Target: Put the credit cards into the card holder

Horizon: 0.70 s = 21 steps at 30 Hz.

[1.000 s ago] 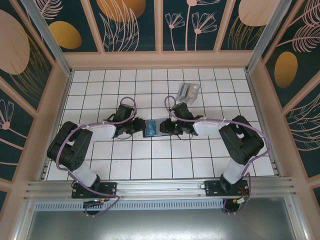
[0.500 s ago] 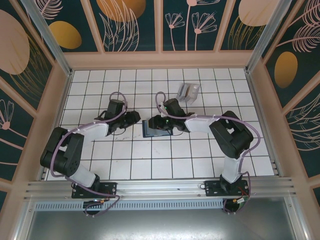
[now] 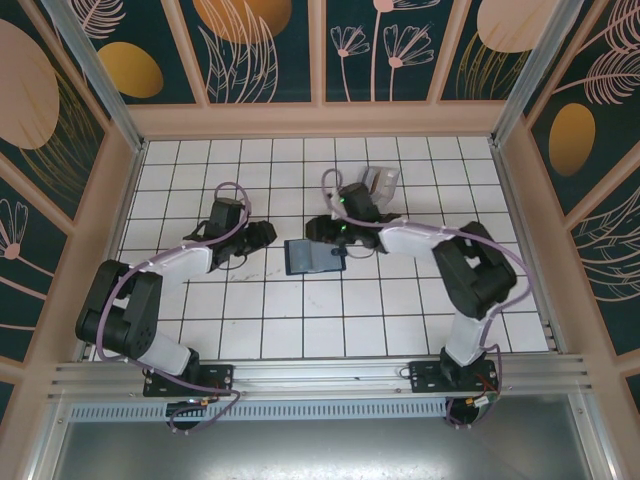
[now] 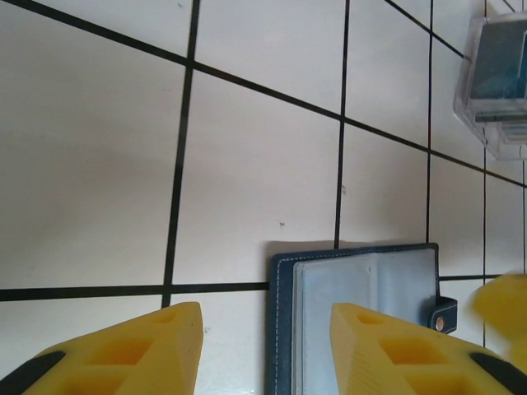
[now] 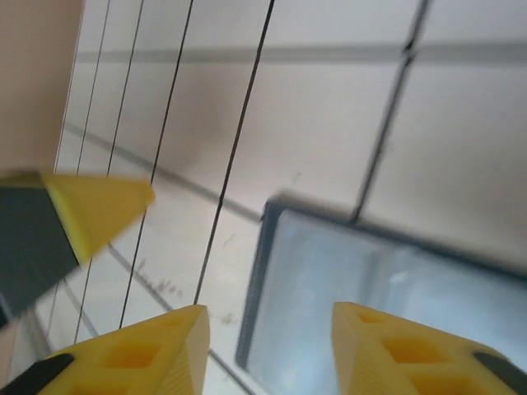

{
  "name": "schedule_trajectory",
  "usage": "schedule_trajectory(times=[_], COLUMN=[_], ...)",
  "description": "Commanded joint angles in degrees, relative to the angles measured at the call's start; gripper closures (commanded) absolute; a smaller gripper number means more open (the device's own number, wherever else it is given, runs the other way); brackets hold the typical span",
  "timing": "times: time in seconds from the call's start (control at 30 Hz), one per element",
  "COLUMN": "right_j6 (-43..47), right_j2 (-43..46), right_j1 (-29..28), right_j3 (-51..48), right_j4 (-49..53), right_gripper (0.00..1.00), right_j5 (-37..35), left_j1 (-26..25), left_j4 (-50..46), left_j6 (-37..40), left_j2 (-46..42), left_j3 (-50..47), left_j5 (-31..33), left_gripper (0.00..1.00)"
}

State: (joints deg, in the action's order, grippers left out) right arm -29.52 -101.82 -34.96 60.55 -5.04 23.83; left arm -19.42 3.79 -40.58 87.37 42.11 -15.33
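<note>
Tabletop (image 3: 400, 320) white-tiled — card holder (image 3: 314, 256) open; floral walls (image 3: 260, 50).

A white, black-gridded tiled floor (image 3: 300, 320) was enclosed by wood-framed teal wall panels (image 3: 260, 50) bearing orange discs and pale plant motifs, an aluminium rail (image 3: 320, 375) bounding its near edge.

There are one navy card holder (image 3: 312, 256), one clear plastic tray (image 3: 377, 183), and two arms: left arm (image 3: 185, 262), right arm (image 3: 410, 238).
</note>
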Motion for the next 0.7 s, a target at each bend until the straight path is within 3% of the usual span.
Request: schedule_trajectory(times=[0.0,0.13,0.2,0.3,0.37,0.5,0.67], right_j6=[4.1,4.7,4.6,3.5,3.7,5.7,5.1], right_j2=[5.7,7.3,6.9,3.9,0.8,-6.3,-11.3], right_j1=[5.0,9.4,11.5,13.2,14.6,18.2,19.8], right_j3=[3.1,5.0,7.5,13.6,17.9,26.7,30.0], right_j4=[6.8,10.2,12.1,17.3,21.0,25.3,24.0], right_gripper=[0.46,0.24,0.01,0.01,0.01,0.01,0.04], right_j5=[-12.3,-22.5,-24.4,-32.8,-33.9,-20.9,-14.9], left_j1=[-1.0,-1.3,-1.3,-1.3,-1.3,-1.3,-1.3], left_j4=[-0.3,0.6,-1.9,-2.3,-3.2,-3.2,-5.4], left_j6=[0.8,0.8,1.8,2.7,3.2,2.9,3.5], left_j2=[-0.5,-0.9,-0.9,-1.9,-2.0,-3.1,-3.3], left_j3=[-0.1,0.3,2.0,2.3,3.0,2.3,2.8], left_j5=[1.1,1.0,1.4,2.3,2.7,2.7,3.3], left_gripper=[0.53,0.52,0.52,0.51,0.51,0.5,0.48])
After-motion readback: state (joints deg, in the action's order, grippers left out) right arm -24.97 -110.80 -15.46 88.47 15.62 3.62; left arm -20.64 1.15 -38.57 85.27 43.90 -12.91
